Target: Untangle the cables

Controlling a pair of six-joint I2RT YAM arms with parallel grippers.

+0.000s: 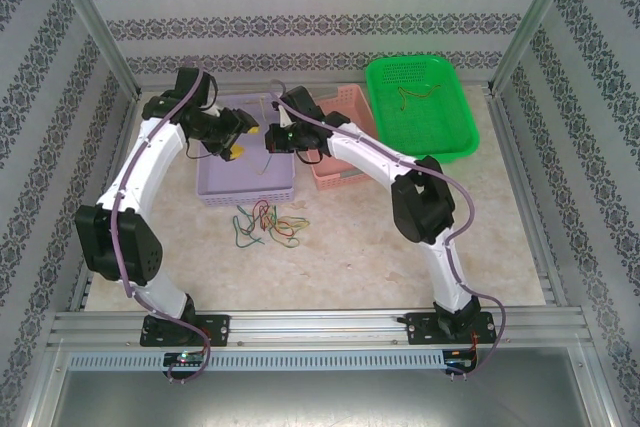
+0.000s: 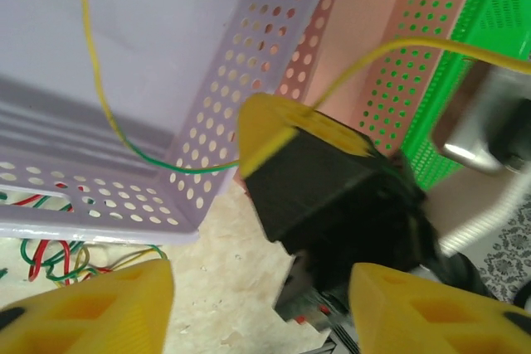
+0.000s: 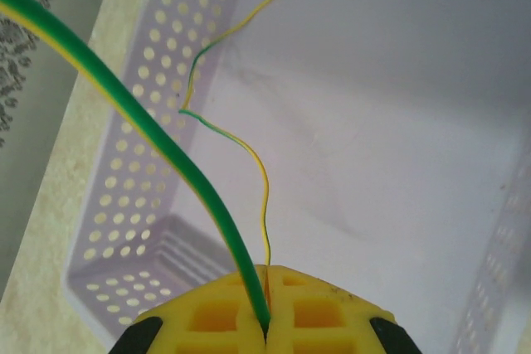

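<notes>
Your right gripper (image 3: pixel 267 325) is pinching a green-and-yellow cable (image 3: pixel 199 184) between its yellow fingers, which are pressing fully together on it. From the fingers the cable is going out in two strands. One is passing close by the camera toward the upper left. The other, thinner to the eye, is waving above the floor of the lilac basket (image 3: pixel 124 230). In the top view this gripper is hovering over the right part of that basket, and the cable is dangling from it down into the basket.

Your left gripper (image 2: pixel 261 288) is standing about half open, with nothing between its fingers. It is hovering just beside the right one, near the same basket, and the held cable is passing apart from its fingers.

The other cables (image 1: pixel 265 222), green, red and yellow, are lying in a loose heap on the table (image 1: pixel 380 257), just in front of the near wall of the lilac basket. One more cable (image 1: pixel 415 95) is lying inside the green basket (image 1: pixel 460 127) at the far right. Between these two baskets a pink basket (image 1: pixel 350 102) is standing, just beside the lilac one.
</notes>
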